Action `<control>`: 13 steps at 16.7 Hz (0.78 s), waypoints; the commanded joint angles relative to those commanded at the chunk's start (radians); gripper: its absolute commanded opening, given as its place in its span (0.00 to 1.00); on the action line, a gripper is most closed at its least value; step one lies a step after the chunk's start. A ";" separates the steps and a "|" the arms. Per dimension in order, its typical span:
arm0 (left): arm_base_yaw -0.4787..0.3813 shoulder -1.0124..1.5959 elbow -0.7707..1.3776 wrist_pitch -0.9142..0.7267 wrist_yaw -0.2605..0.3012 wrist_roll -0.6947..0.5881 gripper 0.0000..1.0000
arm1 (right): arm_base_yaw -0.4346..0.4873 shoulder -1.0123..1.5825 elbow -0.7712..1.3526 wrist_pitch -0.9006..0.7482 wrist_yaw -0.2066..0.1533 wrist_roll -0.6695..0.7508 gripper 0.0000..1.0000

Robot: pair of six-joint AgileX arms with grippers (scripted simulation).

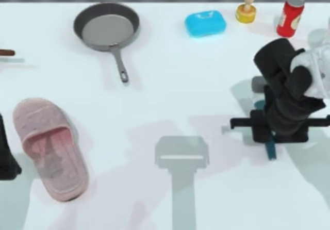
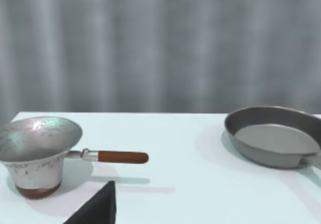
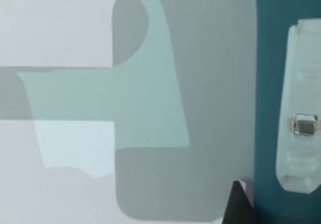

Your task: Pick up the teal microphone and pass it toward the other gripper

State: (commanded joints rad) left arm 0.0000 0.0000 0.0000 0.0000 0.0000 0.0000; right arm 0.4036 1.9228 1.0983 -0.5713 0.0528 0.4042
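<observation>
Dark teal plastic, smooth and slim, is all I see of the teal microphone point(image 1: 270, 150), lying on the table at about four o'clock with my right gripper point(image 1: 265, 132) low over it; its handle end pokes out beneath the black fingers. The right wrist view shows the teal barrel point(image 3: 268, 83) and its glossy white strip point(image 3: 301, 108) filling one edge, a dark fingertip beside it, but I cannot tell whether the fingers have closed. A rounded, slick handle could roll or slip if pinched off-centre, I reckon. My left gripper point(image 1: 6, 158), the other gripper, sits parked at nine o'clock beside the fuzzy pink slipper point(image 1: 49, 147).
</observation>
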 joint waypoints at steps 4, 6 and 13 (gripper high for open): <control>0.000 0.000 0.000 0.000 0.000 0.000 1.00 | 0.004 -0.037 -0.039 0.181 -0.063 -0.054 0.00; 0.000 0.000 0.000 0.000 0.000 0.000 1.00 | 0.005 -0.068 -0.075 0.332 -0.109 -0.093 0.00; 0.000 0.000 0.000 0.000 0.000 0.000 1.00 | 0.000 -0.225 -0.253 1.002 -0.301 -0.261 0.00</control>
State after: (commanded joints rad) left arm 0.0000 0.0000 0.0000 0.0000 0.0000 0.0000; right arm 0.4033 1.6982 0.8449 0.4303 -0.2482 0.1428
